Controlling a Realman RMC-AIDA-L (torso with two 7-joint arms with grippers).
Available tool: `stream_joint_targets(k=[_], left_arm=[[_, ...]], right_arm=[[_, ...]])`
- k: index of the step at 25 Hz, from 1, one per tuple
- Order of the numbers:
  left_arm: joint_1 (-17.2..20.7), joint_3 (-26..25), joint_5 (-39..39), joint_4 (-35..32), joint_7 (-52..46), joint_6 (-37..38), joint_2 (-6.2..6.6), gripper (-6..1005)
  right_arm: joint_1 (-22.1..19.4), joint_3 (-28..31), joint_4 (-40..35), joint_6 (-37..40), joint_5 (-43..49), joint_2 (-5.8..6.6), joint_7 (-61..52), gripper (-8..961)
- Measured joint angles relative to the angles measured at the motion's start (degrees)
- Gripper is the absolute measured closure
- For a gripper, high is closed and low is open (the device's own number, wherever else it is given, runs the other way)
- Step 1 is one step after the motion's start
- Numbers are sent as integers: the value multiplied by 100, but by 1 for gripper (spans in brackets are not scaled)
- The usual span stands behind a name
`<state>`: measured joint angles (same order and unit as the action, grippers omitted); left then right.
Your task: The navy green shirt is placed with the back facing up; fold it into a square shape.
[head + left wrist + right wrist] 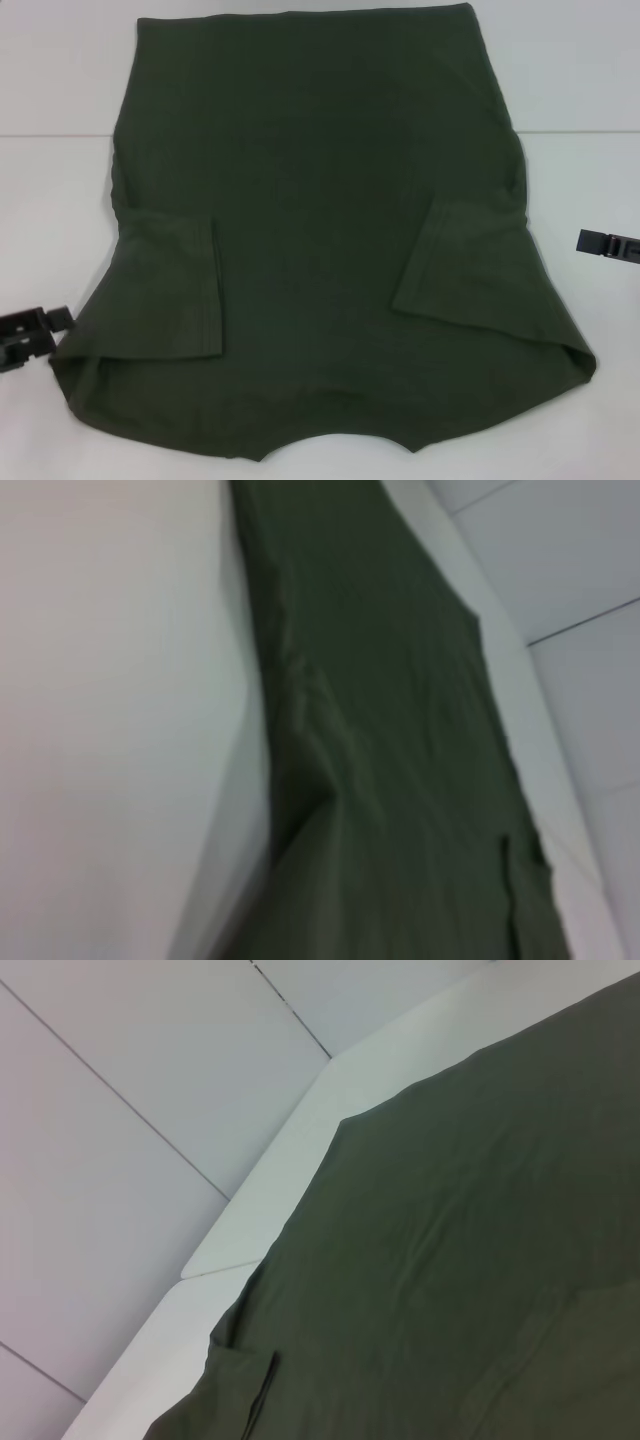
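The navy green shirt [320, 240] lies flat on the white bench [60, 200], plain side up, both sleeves folded inward. The left gripper [30, 330] sits beside its near-left corner, the right gripper [608, 244] off its right edge; the left's jaws are part open; I cannot tell how the right's stand.

Navy green shirt [320, 200]: plain dark olive, no print. Table [60, 200]: white. Grippers: black.

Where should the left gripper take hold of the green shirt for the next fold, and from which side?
Probably the navy green shirt is best gripped at its left side edge near the folded-in sleeve, coming from the left where the left gripper sits. That edge lies free on the table; the middle is flat cloth.
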<state>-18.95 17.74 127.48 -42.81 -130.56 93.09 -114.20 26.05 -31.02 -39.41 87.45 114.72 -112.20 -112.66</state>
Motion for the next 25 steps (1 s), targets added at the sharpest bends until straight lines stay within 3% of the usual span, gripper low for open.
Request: stream_joint_targets(k=[15, 25], left_arm=[[194, 342, 249, 139, -582, -84, -80, 386], [197, 237, 410, 152, -667, -357, -168, 386]], right_arm=[[-13, 121, 4, 43, -3, -4, 3, 220], [-30, 132, 4, 52, -2, -12, 7, 222]])
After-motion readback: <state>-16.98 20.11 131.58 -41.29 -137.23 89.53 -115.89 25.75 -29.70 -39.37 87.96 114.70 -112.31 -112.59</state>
